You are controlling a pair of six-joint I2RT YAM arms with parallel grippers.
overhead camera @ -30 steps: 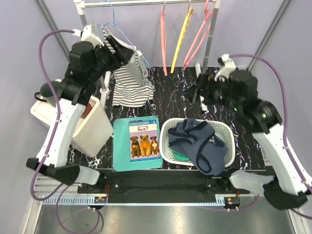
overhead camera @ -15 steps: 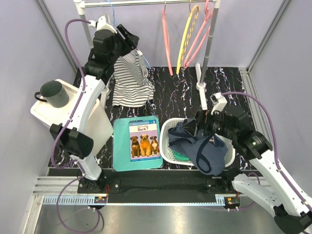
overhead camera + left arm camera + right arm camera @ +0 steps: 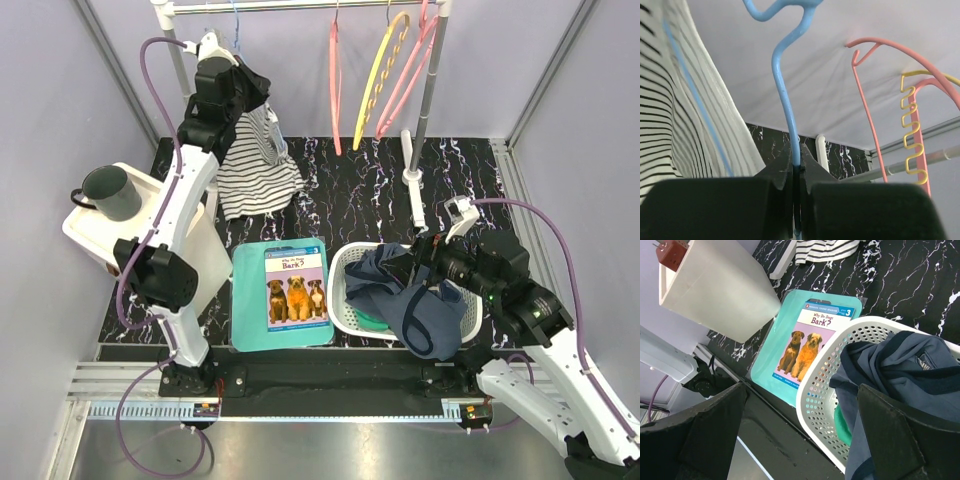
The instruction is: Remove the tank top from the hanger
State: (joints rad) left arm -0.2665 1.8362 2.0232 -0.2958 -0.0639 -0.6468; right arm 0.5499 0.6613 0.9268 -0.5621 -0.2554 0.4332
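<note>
Left jaws clamp the blue hanger [image 3: 786, 102]; right jaws gape above the basket [image 3: 812, 387].

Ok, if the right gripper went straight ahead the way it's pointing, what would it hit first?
Most likely the white basket, at its rim, with the blue garment just behind. The book lies close beside that line, so depth leaves doubt.

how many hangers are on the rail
4: blue hanger at the rail's left, carrying the striped tank top; pink hanger mid-rail; yellow hanger beside it; second pink hanger rightmost. Overlapping pink wires may hide another.
</note>
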